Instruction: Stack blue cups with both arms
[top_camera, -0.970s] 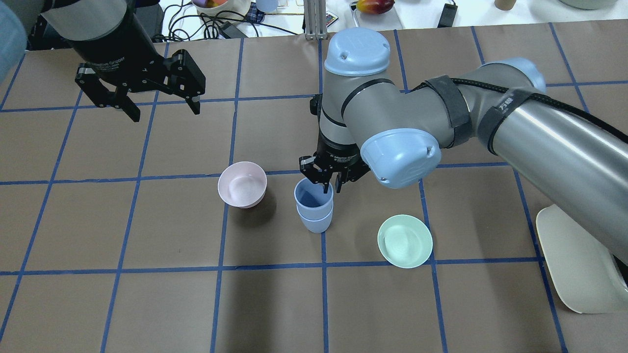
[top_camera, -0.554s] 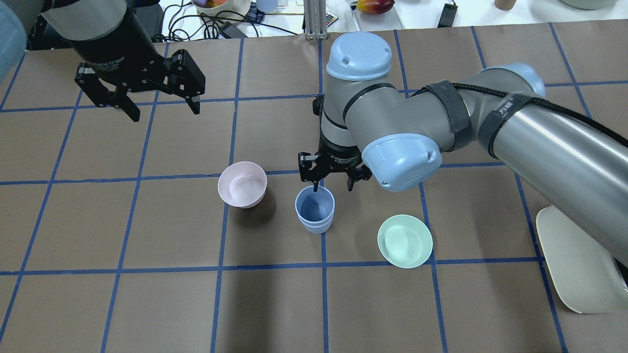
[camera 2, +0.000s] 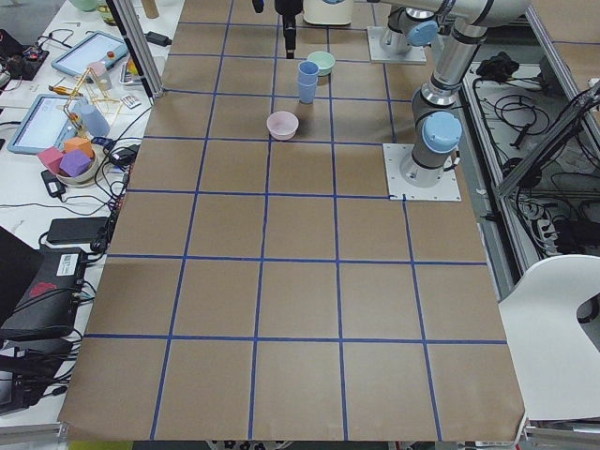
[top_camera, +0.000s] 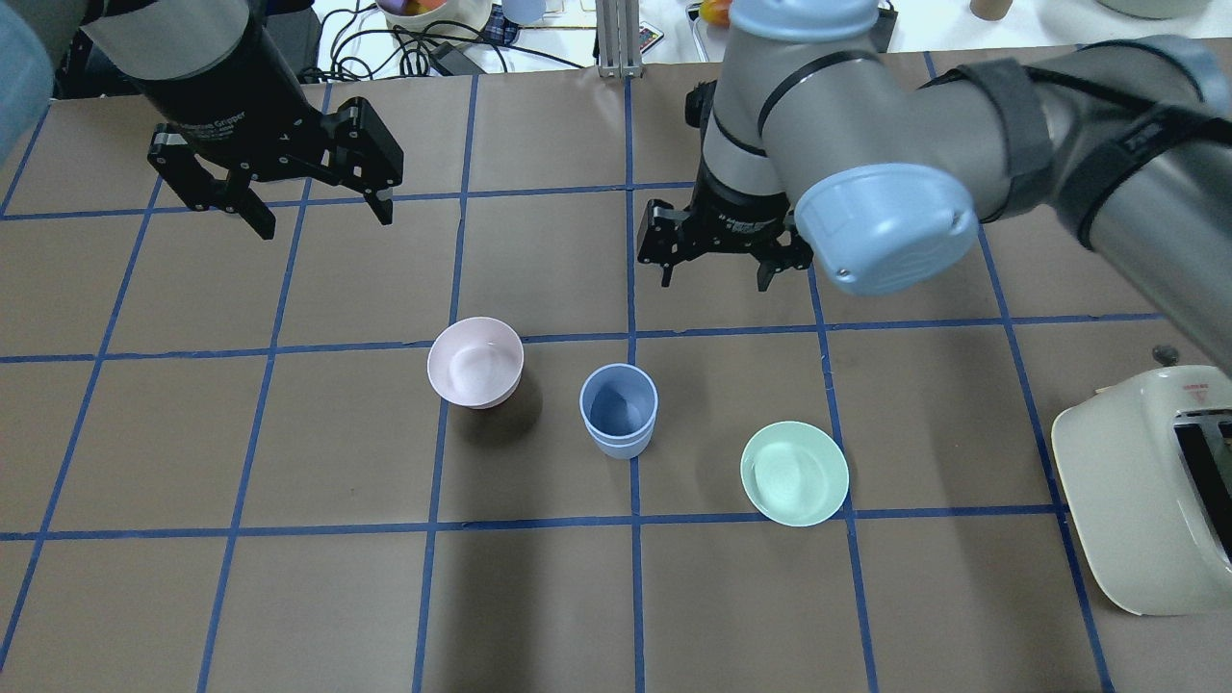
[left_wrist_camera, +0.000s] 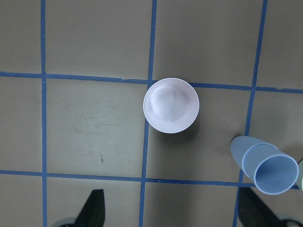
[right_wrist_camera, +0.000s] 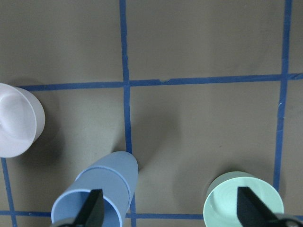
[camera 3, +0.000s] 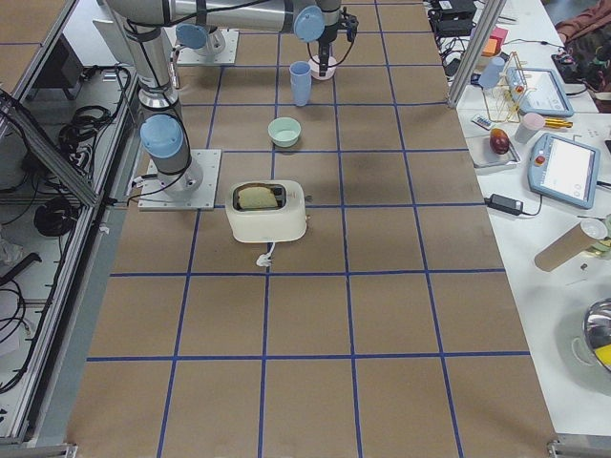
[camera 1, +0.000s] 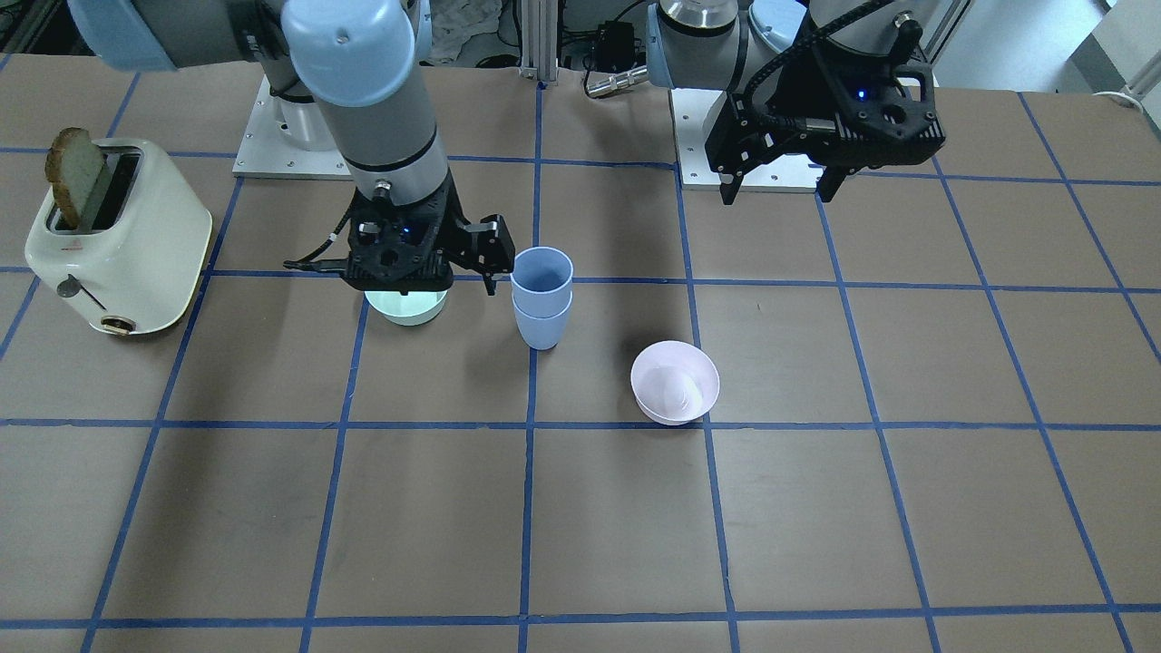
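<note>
Right pincer (top_camera: 714, 274) beside stacked blue cups (top_camera: 618, 410)

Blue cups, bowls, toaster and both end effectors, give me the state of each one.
blue cups: nested, upright, free
pink bowl: upright, empty
green bowl: upright, empty
toaster: bread slice in slot
left end effector: open, empty
right end effector: open, empty

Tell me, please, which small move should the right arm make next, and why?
Probably it should just pull back toward its base. The blue cups already stand nested between the pink bowl and the green bowl. The right gripper hangs open and empty, apart from them; the left gripper is open too.
</note>
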You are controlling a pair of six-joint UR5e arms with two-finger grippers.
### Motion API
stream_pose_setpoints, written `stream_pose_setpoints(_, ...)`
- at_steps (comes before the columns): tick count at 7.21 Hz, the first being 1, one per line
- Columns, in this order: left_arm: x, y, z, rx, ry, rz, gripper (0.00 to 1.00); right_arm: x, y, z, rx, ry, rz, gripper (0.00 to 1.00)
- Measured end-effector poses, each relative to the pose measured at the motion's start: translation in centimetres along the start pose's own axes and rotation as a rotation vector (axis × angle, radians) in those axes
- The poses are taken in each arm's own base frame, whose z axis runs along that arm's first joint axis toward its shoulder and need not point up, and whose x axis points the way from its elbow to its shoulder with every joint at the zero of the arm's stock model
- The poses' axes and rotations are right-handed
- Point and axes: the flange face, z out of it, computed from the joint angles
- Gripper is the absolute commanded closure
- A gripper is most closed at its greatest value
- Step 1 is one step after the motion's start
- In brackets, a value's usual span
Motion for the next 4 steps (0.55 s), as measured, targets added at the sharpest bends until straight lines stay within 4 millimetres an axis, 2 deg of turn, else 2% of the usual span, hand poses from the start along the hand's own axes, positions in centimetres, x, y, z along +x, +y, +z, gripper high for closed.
stream_pose_setpoints(1, 0.0, 0.0, 0.0, 0.0, 0.0, -0.001, 0.0, 1.7, -0.8, -1.9, -0.004, 0.004, -0.027, 0.0)
stream_pose_setpoints(3, -0.2, -0.6, -0.2, 0.033, 0.004, 0.001, 0.0, 5.6, -2.2, -4.1, 0.003, 0.012, -0.119, 0.0)
stream_pose_setpoints(4, -0.5, -1.0, -0.2, 0.063, 0.0, 0.001, 0.0, 7.2, -2.2, -5.1, 0.007, 0.027, -0.132, 0.0)
